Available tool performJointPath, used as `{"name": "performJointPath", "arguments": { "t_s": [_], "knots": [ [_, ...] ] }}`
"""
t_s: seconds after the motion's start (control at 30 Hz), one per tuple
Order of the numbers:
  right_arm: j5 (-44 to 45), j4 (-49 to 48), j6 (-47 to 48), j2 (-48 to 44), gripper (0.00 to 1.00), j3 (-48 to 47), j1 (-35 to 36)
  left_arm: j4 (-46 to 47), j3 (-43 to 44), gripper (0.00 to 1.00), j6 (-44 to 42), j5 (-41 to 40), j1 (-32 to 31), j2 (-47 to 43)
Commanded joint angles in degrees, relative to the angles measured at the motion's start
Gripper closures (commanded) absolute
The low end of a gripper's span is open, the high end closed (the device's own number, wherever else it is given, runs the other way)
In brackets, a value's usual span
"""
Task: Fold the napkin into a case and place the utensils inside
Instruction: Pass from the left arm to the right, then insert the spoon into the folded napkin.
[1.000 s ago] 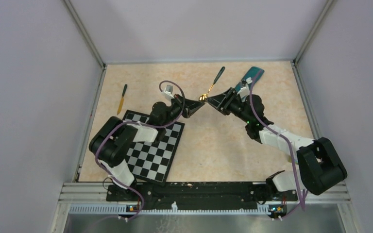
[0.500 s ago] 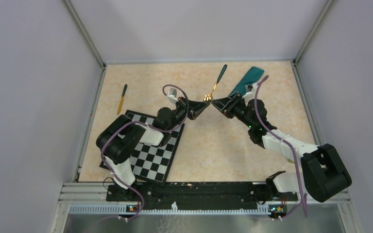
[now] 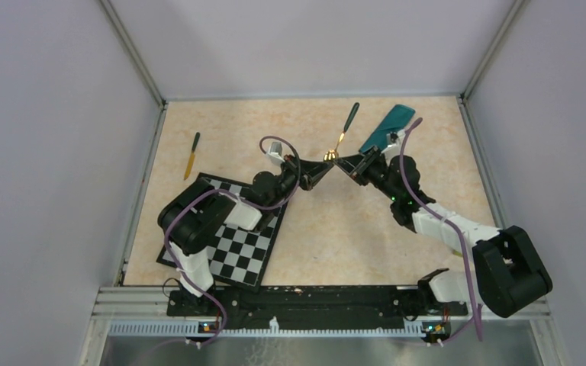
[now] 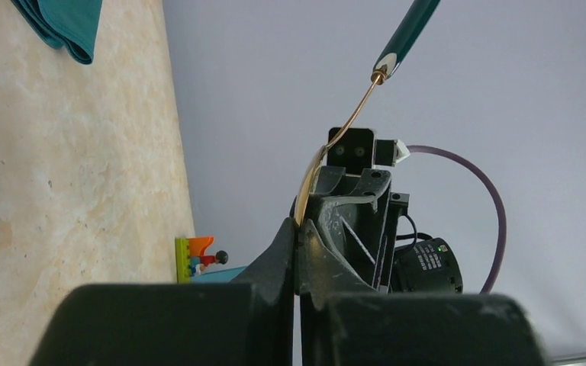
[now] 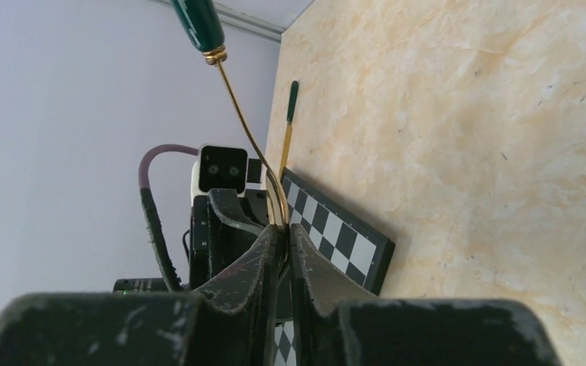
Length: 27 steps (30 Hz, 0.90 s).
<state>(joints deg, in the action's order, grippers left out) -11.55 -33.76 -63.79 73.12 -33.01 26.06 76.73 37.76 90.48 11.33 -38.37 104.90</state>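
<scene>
Pale walls enclosed a beige marbled table (image 3: 336,229) in the overhead view. At upper centre of the frame the left gripper (image 3: 322,166) and right gripper (image 3: 339,163) met tip to tip. Both were at the gold end of the held utensil (image 3: 347,122), whose dark green handle pointed toward the far wall. The napkin (image 3: 387,126), folded into a narrow teal oblong, lay at upper right, just beside the right wrist. A second utensil (image 3: 191,155) lay well apart at upper left, beyond the checkerboard (image 3: 236,244).

Left wrist view: the left gripper (image 4: 297,229) had its jaws pressed together on the gold end of the held utensil (image 4: 347,126). The stem rose to the green handle at top right. The napkin (image 4: 65,27) showed in the top left corner, and toy blocks (image 4: 196,255) stood at the table's edge.

Right wrist view: the right gripper (image 5: 281,236) had its jaws clamped on the same gold stem (image 5: 244,126), with only a slit between them. The second utensil (image 5: 290,114) and the checkerboard (image 5: 343,236) lay behind.
</scene>
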Motion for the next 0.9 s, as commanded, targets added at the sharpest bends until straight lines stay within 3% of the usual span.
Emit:
{"name": "performJointPath", "arguments": {
  "t_s": [0.0, 0.03, 0.13, 0.27, 0.33, 0.4, 0.53, 0.67, 0.87],
  "knots": [
    [0.14, -1.67, 0.93, -0.37, 0.94, -0.88, -1.36, 5.54, 2.65, 1.00, 1.03, -0.04, -1.53, 1.50],
    [-0.30, -1.60, 0.65, -0.24, 0.99, -0.75, -2.00, 5.61, 3.08, 1.00, 1.02, 0.12, -1.80, 1.88],
    [-3.42, -1.75, -0.16, 0.67, 1.00, -0.62, -5.36, 3.56, 4.27, 0.97, -0.78, 1.05, -2.08, 2.26],
    [-15.20, 1.88, 0.19, 4.14, 1.00, -3.98, -12.42, -9.23, 5.27, 0.60, -11.93, -0.78, -2.10, -2.86],
    [-20.99, 8.38, 1.22, 6.68, 1.00, -6.95, -16.92, -23.38, 8.47, 0.46, -23.19, -1.61, -2.00, -5.29],
    [-26.31, 16.92, 4.32, 9.47, 1.00, -10.74, -21.16, -36.31, 15.57, 0.40, -34.92, -2.83, -2.09, -5.93],
    [-31.62, 39.57, 16.16, 18.06, 1.00, -22.00, -28.00, -46.24, 26.66, 0.40, -52.52, -1.23, -2.00, -0.21],
    [-35.91, 39.63, 14.33, 22.11, 1.00, -23.36, -33.80, -48.31, 38.33, 0.47, -58.96, 5.73, -1.97, 9.10],
    [-39.97, 51.15, 23.09, 30.91, 1.00, -31.83, -35.69, -48.26, 54.76, 0.54, -61.40, 12.87, -2.10, 24.53]
  ]
}}
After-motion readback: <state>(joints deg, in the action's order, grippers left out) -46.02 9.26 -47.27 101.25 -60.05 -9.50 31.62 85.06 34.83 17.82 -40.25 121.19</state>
